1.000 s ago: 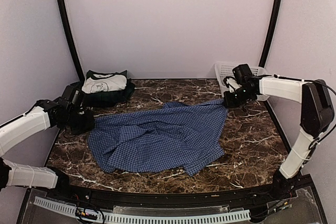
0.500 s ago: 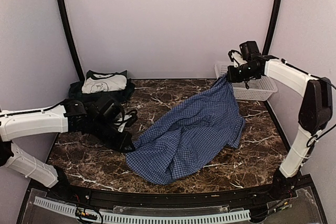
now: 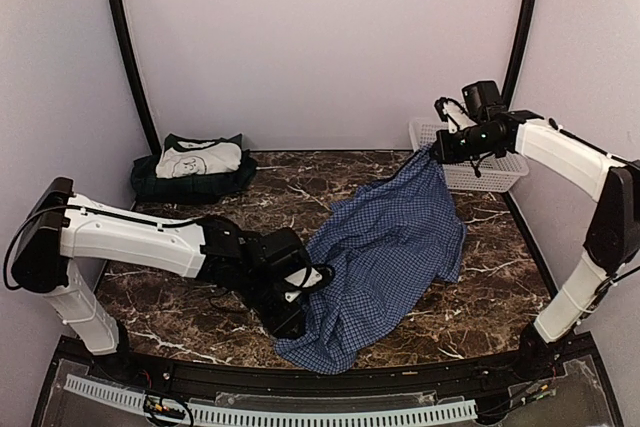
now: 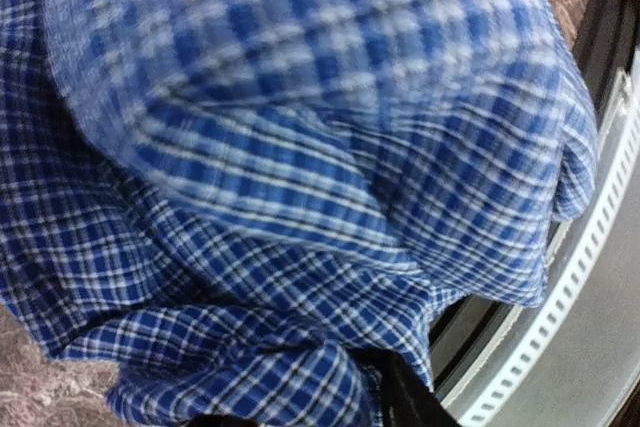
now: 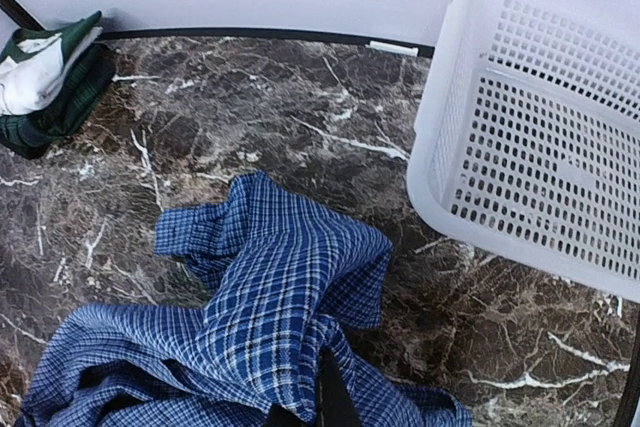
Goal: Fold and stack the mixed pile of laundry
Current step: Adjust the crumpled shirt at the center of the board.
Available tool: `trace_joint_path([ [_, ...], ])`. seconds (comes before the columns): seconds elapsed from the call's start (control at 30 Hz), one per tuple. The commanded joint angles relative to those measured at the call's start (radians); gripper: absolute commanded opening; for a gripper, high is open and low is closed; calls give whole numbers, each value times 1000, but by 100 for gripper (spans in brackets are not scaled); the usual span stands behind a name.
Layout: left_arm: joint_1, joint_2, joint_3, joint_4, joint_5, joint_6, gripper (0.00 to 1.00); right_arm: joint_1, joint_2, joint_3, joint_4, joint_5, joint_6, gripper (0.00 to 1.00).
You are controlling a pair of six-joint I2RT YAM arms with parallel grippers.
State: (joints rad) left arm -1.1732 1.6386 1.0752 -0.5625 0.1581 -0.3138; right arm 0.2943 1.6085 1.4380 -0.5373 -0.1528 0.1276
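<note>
The blue-and-white check shirt (image 3: 385,247) hangs from my right gripper alone, slanting from the back right down to the front middle. My right gripper (image 3: 437,149) is shut on its upper corner, raised above the table by the basket. My left gripper (image 3: 297,315) is opening at its lower edge near the table's front. In the left wrist view the shirt (image 4: 300,147) fills the frame and hides the fingers. In the right wrist view the shirt (image 5: 260,317) bunches over the fingers. A folded white and dark green garment (image 3: 198,160) lies on a dark green plaid one (image 3: 205,183) at the back left.
A white lattice basket (image 3: 490,172) stands at the back right, also in the right wrist view (image 5: 540,147). The black front rail with a white slotted strip (image 3: 300,412) runs along the near edge, close under my left gripper (image 4: 560,327). Marble tabletop (image 3: 180,297) shows around.
My left gripper has pulled the shirt's left edge from the far left across to the front middle. My right gripper has lifted its corner up beside the basket. The shirt went from spread flat to hanging bunched.
</note>
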Motion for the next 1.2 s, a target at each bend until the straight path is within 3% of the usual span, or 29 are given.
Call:
trace_joint_path([
  [0.0,125,-107,-76,136,64,-28,55,-3,-42,-63,9,36,-20,0],
  [0.13,366,-312,-195,341,116,-148,74,-3,-73,-79,34,-13,-10,0],
  [0.2,468,-325,-213,425,172,-175,81,-3,-81,-71,35,-38,-7,0],
  [0.37,500,-50,-47,369,172,-116,84,-3,-114,-45,31,-95,3,0],
  [0.53,500,107,32,449,223,-102,83,-3,-153,-26,15,-132,9,0],
  [0.63,500,192,69,473,278,-96,75,-4,-178,-21,8,-149,13,0],
  [0.7,501,233,84,485,312,-99,58,-4,-190,-18,6,-160,15,0],
  [0.73,500,242,90,483,323,-94,39,-3,-194,-15,0,-160,15,0],
  [0.77,500,246,94,486,330,-92,30,-4,-199,-10,-7,-154,15,0],
  [0.8,500,227,93,493,342,-86,14,-5,-207,-9,-9,-151,15,0],
  [0.87,500,160,80,506,323,-77,1,-9,-224,-10,-10,-149,21,0],
  [1.07,487,-183,53,420,118,19,0,-44,-274,-41,-35,-118,48,0],
  [1.17,360,-276,53,347,67,157,0,-51,-305,-80,-26,-120,61,0],
])
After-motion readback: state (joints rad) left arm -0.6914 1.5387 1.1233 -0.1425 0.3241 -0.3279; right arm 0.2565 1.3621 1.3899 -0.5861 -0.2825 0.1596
